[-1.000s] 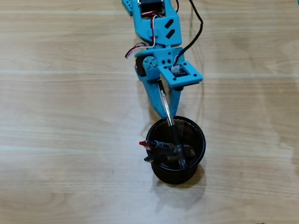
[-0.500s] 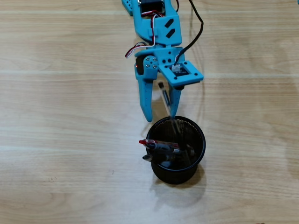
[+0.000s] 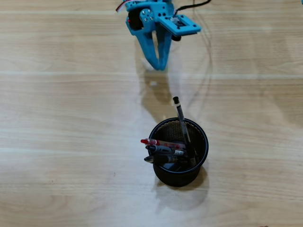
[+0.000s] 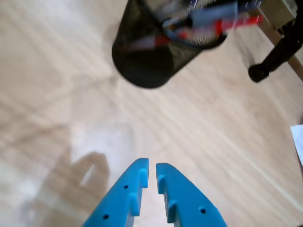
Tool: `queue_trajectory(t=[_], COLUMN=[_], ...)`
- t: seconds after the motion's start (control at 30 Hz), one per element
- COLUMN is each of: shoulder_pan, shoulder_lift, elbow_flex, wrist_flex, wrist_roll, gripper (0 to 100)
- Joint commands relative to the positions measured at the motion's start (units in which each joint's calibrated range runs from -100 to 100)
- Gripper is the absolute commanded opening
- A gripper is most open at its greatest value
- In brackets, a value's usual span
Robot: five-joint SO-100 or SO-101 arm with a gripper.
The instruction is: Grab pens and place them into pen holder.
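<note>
The black mesh pen holder (image 3: 204,142) stands on the wooden table below centre in the overhead view. Several pens are in it: a red one (image 3: 161,142) and dark ones (image 3: 164,150) lie across it with their ends poking over the left rim, and a clear-barrelled pen (image 3: 181,120) leans out over the top rim. My blue gripper (image 3: 159,67) is far above the holder at the top of the view, shut, with nothing between its fingers. The wrist view shows the gripper (image 4: 152,165) low, and the holder (image 4: 142,61) with the red pen (image 4: 236,22) blurred at the top.
Bare wooden table lies all around the holder. In the wrist view a black stand leg (image 4: 277,52) crosses the upper right corner, and a white sheet edge (image 4: 298,142) shows at the right border. A black cable (image 3: 189,5) trails from the arm.
The gripper let go of the clear pen, which now leans in the holder. The arm pulled back toward the top of the overhead view and the jaws came together.
</note>
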Motion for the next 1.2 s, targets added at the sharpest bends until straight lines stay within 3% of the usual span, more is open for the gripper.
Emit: queue_trajectory(t=[0.0,0.17,0.37,0.7,1.0,1.17], shoulder_pan=[1.1,1.6,2.8,3.0,5.2,5.1], shoulder_lift=[-12.8,-23.4,-38.7,-61.3,-61.6,-61.7], elbow_flex=[11.3,22.8,33.5,50.8,50.5,50.1], wrist_flex=[0.3,0.3,0.8,3.4,18.3,19.8], wrist_roll=[3.6,7.1,15.9,22.5,26.8,28.5], gripper=[2,2,2,2,2,2])
